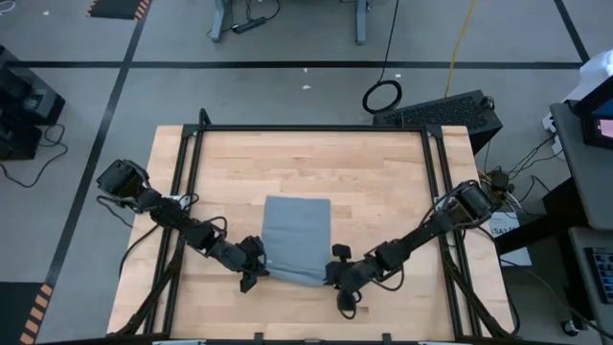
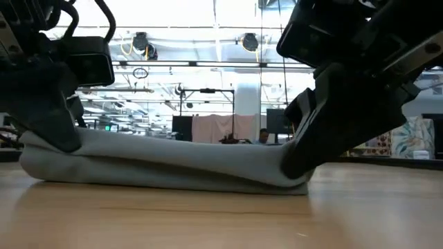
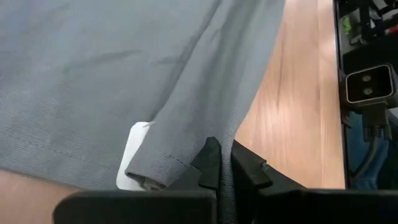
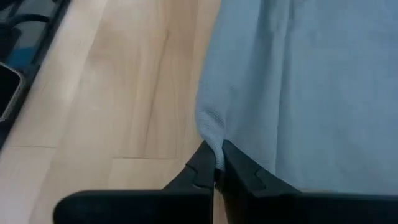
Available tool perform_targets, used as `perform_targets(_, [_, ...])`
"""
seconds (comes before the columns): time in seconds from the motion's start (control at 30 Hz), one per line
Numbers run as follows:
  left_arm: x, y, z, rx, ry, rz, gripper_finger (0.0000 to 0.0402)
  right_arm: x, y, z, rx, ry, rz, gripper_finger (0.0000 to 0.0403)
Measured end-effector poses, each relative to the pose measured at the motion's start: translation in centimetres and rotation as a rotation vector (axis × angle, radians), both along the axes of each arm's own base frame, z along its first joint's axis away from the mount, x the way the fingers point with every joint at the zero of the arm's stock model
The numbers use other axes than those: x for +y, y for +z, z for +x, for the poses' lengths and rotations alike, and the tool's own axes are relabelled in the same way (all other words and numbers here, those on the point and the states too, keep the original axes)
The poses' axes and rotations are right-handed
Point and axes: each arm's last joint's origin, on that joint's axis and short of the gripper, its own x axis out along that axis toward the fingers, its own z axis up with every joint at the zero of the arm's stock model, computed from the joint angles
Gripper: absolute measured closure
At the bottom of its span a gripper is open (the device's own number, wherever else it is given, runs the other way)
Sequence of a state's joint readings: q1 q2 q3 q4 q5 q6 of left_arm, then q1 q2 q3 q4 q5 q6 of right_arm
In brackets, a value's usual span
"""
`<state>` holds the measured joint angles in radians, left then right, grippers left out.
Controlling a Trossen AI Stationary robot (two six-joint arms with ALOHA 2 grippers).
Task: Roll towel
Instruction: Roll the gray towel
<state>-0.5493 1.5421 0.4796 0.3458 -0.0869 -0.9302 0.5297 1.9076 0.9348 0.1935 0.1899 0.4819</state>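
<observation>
The grey towel [image 1: 296, 238] lies flat on the wooden counter [image 1: 383, 182] except for its near edge, held up between the two end effectors. The left end effector [image 3: 219, 171] is clamped on one near corner, beside the white tag [image 3: 134, 158]; the right end effector [image 4: 214, 163] is clamped on the other near corner. The step in hand appears to be the opening grasp. Next, the right end effector should let go while the left keeps hold.
</observation>
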Motion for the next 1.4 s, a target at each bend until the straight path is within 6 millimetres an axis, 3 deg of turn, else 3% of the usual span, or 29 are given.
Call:
perform_targets(0.27, [-1.8,1.5,0.1,-0.105,-0.17,-0.181,0.0386,1.3,1.5,0.5,-0.059,0.208,0.246,0.0399])
perform_targets(0.4, [-1.4,0.6,-0.3,-0.01,-0.149,-0.124,0.0386,0.6,1.1,0.5,-0.034,0.164,0.245,0.0399])
perform_targets(0.67, [0.5,-0.3,0.0,0.095,-0.062,-0.056,0.0386,-3.2,-1.5,-0.3,0.015,0.016,0.285,0.0399])
perform_targets(0.93, [0.8,-0.5,-0.1,0.107,-0.031,-0.038,0.0386,-3.4,-1.6,-0.3,-0.03,-0.041,0.274,0.0394])
perform_targets(1.23, [0.9,-0.7,-0.2,0.12,0.0,-0.025,0.038,-3.5,-0.7,-1.0,-0.054,-0.055,0.116,0.0287])
perform_targets(1.4, [1.1,-0.8,-0.2,0.125,0.047,-0.005,0.0335,-1.5,0.7,-2.1,-0.139,0.044,-0.001,0.0226])
